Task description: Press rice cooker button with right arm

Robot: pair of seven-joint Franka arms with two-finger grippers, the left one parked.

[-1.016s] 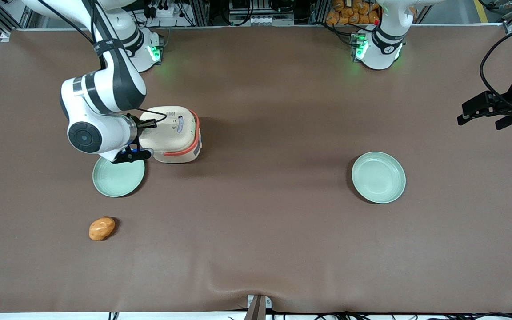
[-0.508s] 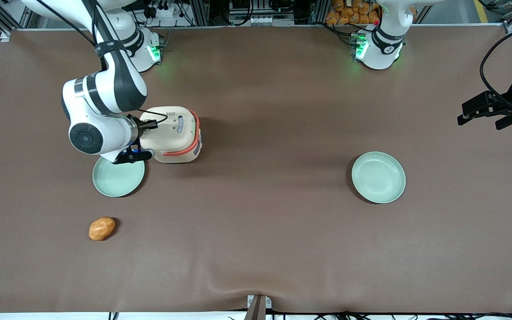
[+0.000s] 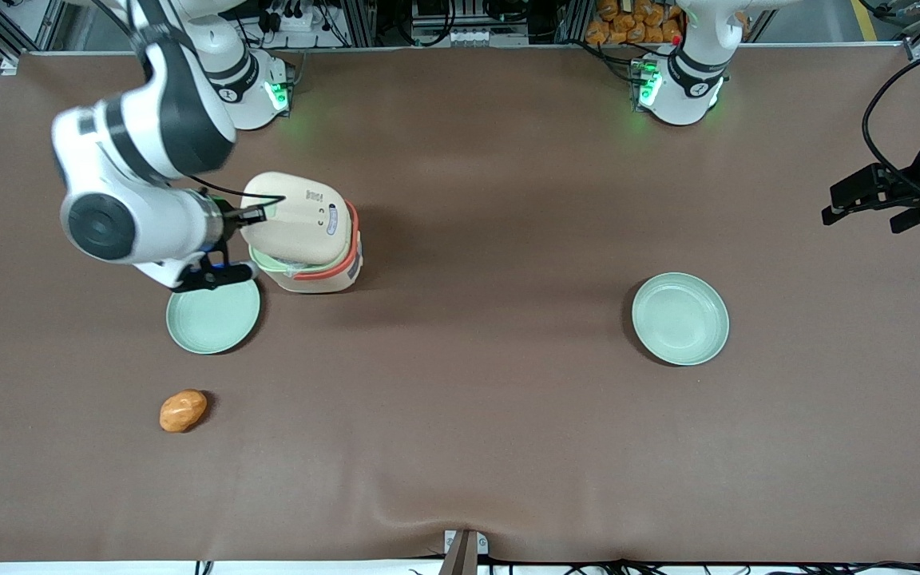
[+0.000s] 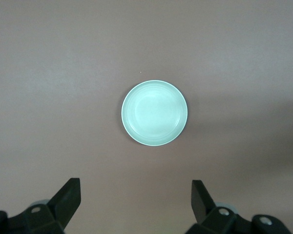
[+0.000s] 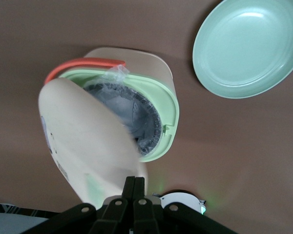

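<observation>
The cream-beige rice cooker [image 3: 312, 271] stands on the brown table with its lid [image 3: 292, 214] tilted up and open. In the right wrist view the lid [image 5: 83, 141] stands raised over the pale green inner rim [image 5: 170, 109] and the dark plastic bag inside; the coral handle band [image 5: 85, 63] curves round the body. My right arm's gripper [image 3: 256, 213] is shut and empty, its fingertips close to the raised lid's edge. It also shows in the right wrist view [image 5: 134, 181] with both fingers pressed together.
A pale green plate [image 3: 212, 315] lies beside the cooker, nearer the front camera, partly under my wrist; it also shows in the right wrist view [image 5: 249, 48]. An orange-brown lump [image 3: 183, 410] lies nearer still. A second plate [image 3: 680, 318] lies toward the parked arm's end.
The cooker's lid has sprung from closed to tilted open. My right arm has risen and drawn back toward the working arm's end of the table, the gripper staying shut.
</observation>
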